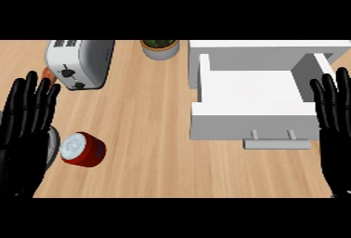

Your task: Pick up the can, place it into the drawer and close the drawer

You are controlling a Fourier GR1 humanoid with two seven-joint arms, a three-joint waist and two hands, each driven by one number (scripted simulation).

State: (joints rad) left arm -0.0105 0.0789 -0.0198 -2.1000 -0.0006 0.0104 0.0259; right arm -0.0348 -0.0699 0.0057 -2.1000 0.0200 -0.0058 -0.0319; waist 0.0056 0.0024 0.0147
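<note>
A short red can (pixel 82 149) with a white top stands on the wooden counter at the lower left. My left hand (pixel 26 125) is open at the left edge, fingers up, just left of the can and apart from it. The white drawer (pixel 251 95) is pulled open at the right, its inside bare, its handle (pixel 276 143) facing me. My right hand (pixel 336 121) is open at the right edge, fingers up, beside the drawer's right wall.
A silver toaster (pixel 79 62) lies at the back left, with a small orange thing (pixel 48 73) half hidden beside it. A potted plant (pixel 161 48) stands at the back middle. Part of a dark round rim (pixel 52 148) shows under my left hand.
</note>
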